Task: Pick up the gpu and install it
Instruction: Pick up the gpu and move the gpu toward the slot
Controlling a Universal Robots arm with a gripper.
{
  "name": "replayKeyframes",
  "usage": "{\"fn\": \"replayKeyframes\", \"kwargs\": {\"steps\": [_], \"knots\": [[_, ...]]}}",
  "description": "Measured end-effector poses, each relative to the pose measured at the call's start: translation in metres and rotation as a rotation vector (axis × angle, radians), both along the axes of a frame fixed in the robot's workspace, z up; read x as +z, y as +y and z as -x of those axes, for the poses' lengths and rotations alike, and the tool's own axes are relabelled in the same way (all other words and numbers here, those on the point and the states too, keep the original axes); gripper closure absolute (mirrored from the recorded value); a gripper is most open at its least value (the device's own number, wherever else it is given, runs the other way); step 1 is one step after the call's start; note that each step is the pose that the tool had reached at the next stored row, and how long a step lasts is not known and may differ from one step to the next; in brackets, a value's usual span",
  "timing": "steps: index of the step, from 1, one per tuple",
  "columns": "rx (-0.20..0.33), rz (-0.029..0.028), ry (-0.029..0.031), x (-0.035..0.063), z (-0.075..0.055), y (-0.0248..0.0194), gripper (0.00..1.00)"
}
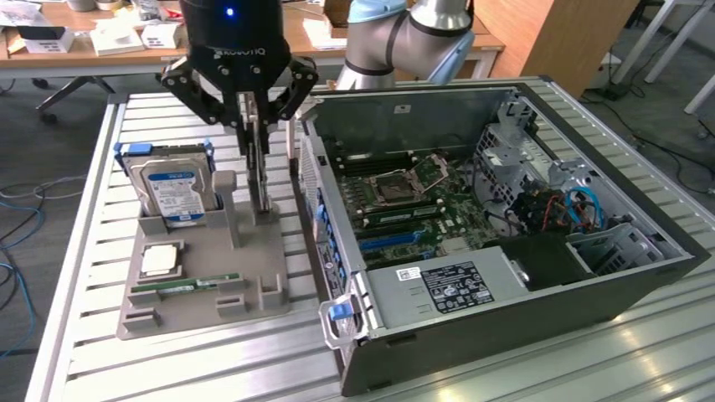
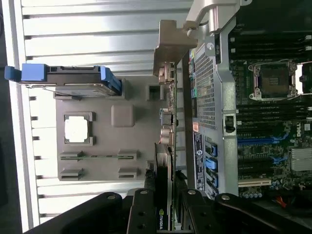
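The gpu (image 1: 264, 180) is a thin dark card standing upright and edge-on in a slot of the grey holder tray (image 1: 201, 310), just beside the open computer case (image 1: 659, 243). My gripper (image 1: 258, 134) comes down from above, its two fingers closed against the card's upper part, one on each face. In the wrist view the gpu (image 2: 165, 146) runs away from the gripper (image 2: 165, 195) as a slim strip, with a logo showing between the fingers. Its lower edge still looks level with the tray's slot. The motherboard (image 1: 414, 201) lies exposed inside the case, with blue expansion slots (image 2: 263, 140).
On the tray stand a silver hard drive (image 1: 173, 188) with a blue-white label, a CPU (image 1: 160, 260) and a green RAM stick (image 1: 184, 286). The case's side wall (image 1: 318, 209) rises right next to the card. A slatted metal table (image 1: 79, 335) carries everything; a cluttered desk (image 1: 67, 50) stands behind.
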State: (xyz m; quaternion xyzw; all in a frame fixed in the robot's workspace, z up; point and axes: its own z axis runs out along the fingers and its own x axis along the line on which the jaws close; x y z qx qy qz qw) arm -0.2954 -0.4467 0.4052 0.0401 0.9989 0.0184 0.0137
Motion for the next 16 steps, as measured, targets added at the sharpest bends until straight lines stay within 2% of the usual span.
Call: {"fn": "replayKeyframes", "kwargs": {"steps": [1,7,16], "knots": [[0.000,0.0003,0.0001,0.0080,0.000,0.0000,0.74],[0.000,0.0024,-0.0001,0.0203,0.000,0.0000,0.74],[0.000,0.0036,0.0000,0.0218,0.000,0.0000,0.74]]}}
